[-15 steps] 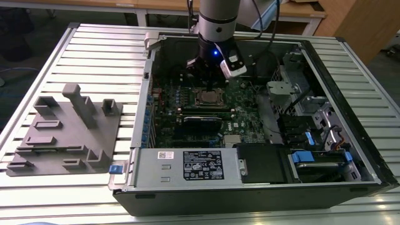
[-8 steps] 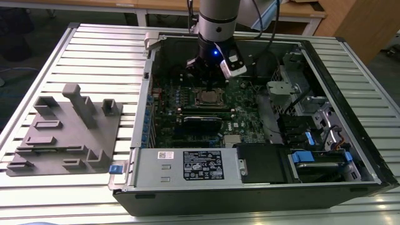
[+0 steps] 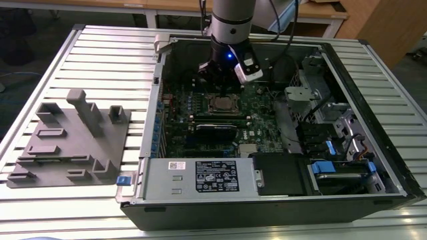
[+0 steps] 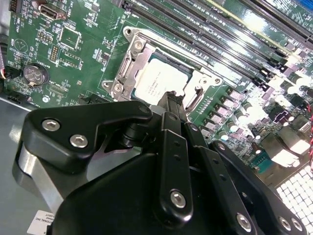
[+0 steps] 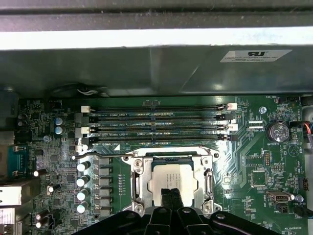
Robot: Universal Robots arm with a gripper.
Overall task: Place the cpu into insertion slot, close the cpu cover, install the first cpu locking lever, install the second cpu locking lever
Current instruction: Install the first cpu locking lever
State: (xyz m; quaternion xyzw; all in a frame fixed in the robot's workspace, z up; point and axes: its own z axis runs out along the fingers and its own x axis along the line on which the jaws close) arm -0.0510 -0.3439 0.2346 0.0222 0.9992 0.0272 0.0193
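Observation:
The cpu (image 5: pixel 173 177) lies flat in the insertion slot (image 5: pixel 172 157) on the green motherboard, its silver-grey top showing in both wrist views (image 4: pixel 157 81). The cpu cover (image 5: pixel 136 180) is a silver frame lying down around it, and the chip shows through its window. A thin metal locking lever (image 5: pixel 100 155) runs along the socket's side by the memory slots, its hooked end sticking out. My gripper (image 5: pixel 171 197) hangs just above the chip's near edge with its two black fingers pressed together and nothing between them. The exterior view shows the gripper (image 3: pixel 223 91) over the socket (image 3: pixel 224 104).
Long memory slots (image 5: pixel 156 122) lie beside the socket, a row of capacitors (image 5: pixel 83 181) on another side, and a coin battery (image 5: pixel 276 131) further off. The open computer case (image 3: pixel 155 115) holds a power supply (image 3: pixel 200 175) and drive bays (image 3: pixel 340 170). A grey fixture (image 3: pixel 73 140) sits on the slatted table.

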